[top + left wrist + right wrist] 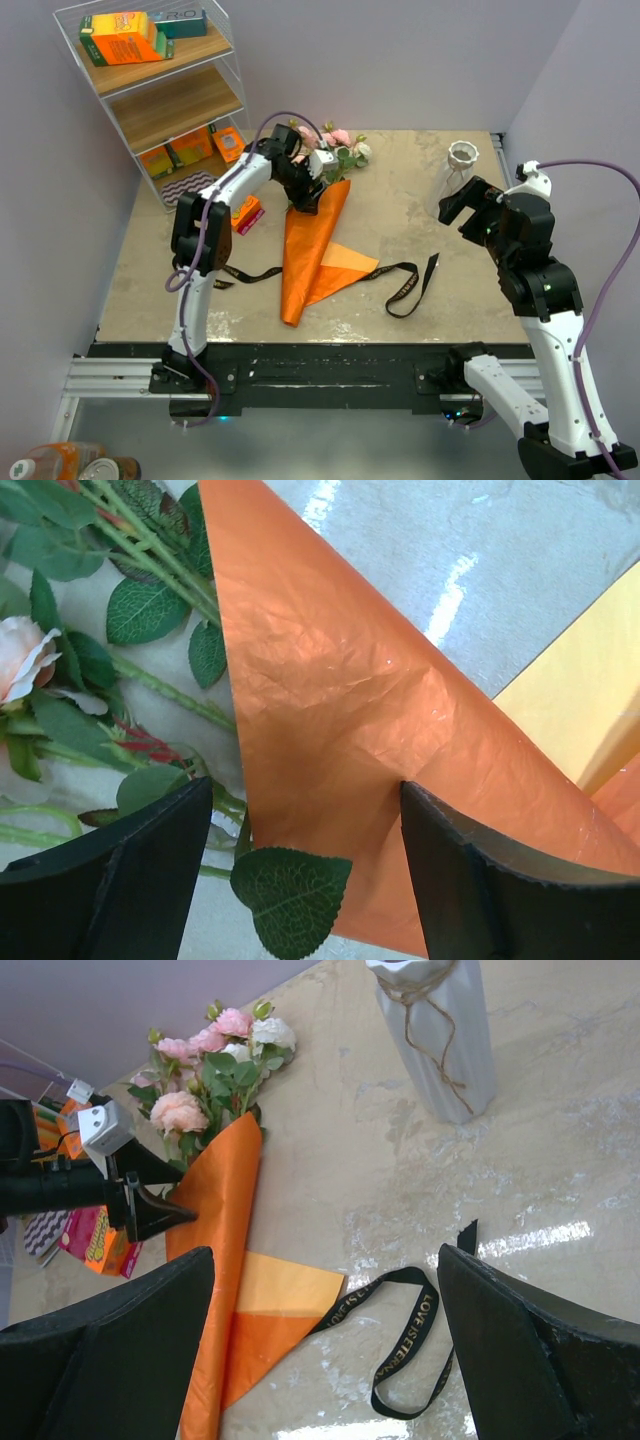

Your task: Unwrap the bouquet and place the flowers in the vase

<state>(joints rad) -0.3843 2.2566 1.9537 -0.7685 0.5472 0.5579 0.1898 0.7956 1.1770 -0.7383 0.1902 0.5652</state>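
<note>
Reaching forward, the left hand (305, 815) sits low, fingers apart (the right hand (325, 1295) hangs raised, likewise spread wide)

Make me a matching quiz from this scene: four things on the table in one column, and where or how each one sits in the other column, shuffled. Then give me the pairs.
1. orange paper
2. black ribbon
3. vase
4. flowers

A. standing upright at the far right of the table
B. untied, lying loose and flat
C. lying down, pink blooms toward the far edge
D. partly unfolded, its edge between the open fingers of the left hand

Pairs: 1-D, 2-B, 3-A, 4-C
</note>
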